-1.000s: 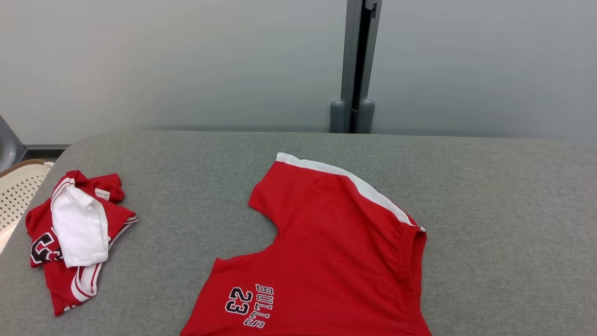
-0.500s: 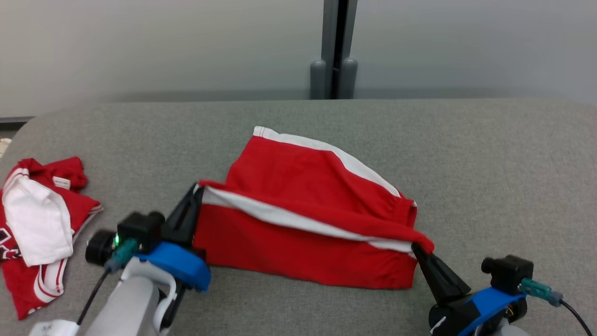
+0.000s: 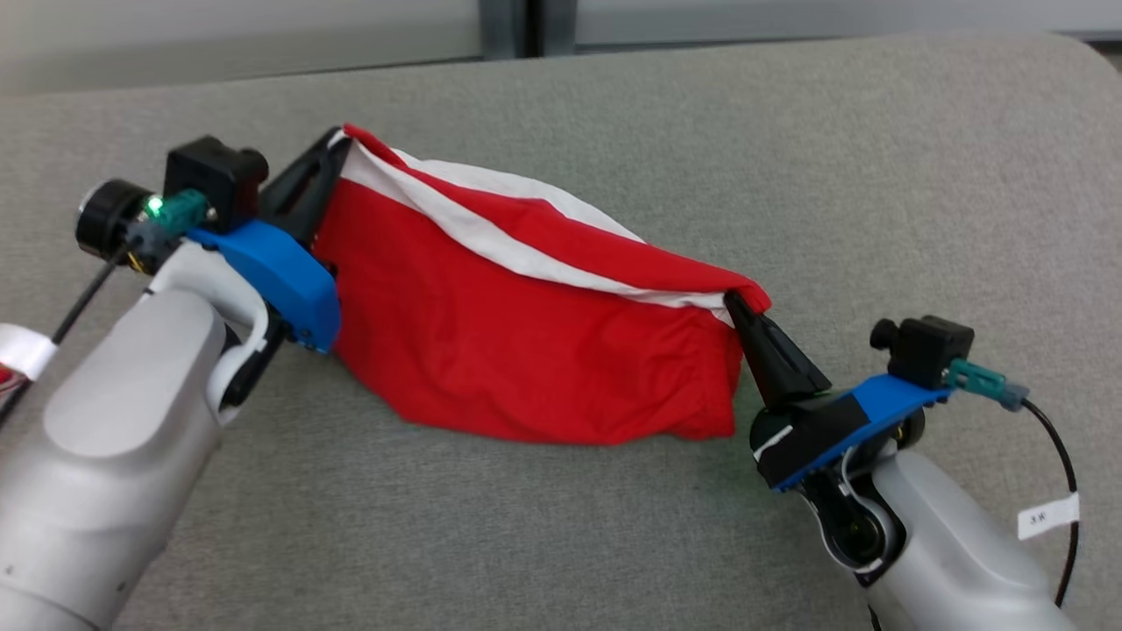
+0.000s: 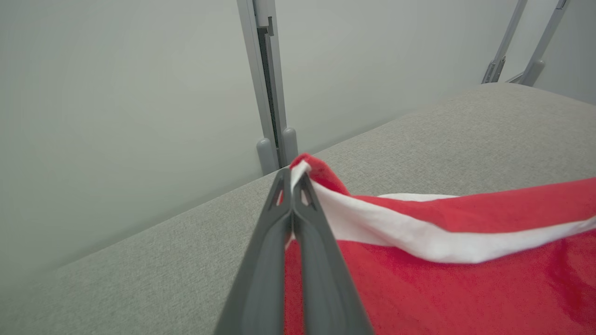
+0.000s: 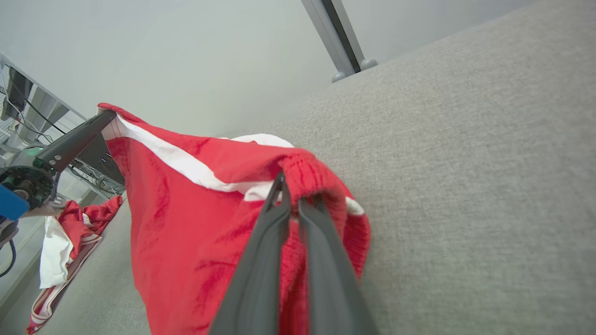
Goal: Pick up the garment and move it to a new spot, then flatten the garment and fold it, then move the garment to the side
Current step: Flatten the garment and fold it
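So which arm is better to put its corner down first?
Probably right: the right tool grips the red garment low, near the table; the left tool holds its corner higher.

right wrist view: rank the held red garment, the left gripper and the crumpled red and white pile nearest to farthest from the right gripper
1. The held red garment: pinched in the right gripper itself.
2. The left gripper: upper left, clamping the garment's opposite corner.
3. The crumpled red and white pile: lower left, beyond the left arm.
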You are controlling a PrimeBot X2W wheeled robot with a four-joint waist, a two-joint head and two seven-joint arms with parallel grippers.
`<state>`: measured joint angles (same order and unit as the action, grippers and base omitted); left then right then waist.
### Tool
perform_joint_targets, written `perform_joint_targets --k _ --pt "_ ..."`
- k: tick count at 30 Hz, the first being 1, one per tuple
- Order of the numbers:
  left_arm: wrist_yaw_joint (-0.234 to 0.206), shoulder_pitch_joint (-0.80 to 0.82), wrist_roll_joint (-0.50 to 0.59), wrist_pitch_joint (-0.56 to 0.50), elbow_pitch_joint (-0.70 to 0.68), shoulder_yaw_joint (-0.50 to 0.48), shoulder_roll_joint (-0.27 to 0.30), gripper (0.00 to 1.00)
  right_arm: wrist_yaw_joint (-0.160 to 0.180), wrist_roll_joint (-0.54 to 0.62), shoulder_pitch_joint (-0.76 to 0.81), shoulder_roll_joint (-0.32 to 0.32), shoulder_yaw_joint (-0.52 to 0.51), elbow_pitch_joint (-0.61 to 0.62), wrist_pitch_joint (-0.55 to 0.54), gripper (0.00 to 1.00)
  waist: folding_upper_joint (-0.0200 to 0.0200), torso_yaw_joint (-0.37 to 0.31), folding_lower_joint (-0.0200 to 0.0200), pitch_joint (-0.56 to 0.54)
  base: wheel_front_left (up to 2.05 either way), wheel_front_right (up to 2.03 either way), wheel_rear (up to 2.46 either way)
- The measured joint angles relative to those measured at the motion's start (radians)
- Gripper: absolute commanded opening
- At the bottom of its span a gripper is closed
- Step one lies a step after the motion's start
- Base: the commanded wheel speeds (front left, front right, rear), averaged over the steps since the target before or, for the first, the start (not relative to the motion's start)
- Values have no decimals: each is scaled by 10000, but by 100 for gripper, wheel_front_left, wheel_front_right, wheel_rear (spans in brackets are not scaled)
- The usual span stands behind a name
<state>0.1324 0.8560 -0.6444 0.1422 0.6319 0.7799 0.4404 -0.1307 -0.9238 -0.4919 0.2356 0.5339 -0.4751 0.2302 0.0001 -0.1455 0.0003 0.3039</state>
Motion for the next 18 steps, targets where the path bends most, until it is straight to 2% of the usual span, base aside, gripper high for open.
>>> perform_joint_targets --k 7,18 --pt "0 1213 -1018 169 773 1106 357 0 0 -176 -836 -224 261 -562 134 0 0 -441 0 627 0 0 0" --pt "0 1828 -1958 895 1937 2063 245 0 0 -203 -1164 -374 380 -1277 297 0 0 -637 -2 753 0 0 0"
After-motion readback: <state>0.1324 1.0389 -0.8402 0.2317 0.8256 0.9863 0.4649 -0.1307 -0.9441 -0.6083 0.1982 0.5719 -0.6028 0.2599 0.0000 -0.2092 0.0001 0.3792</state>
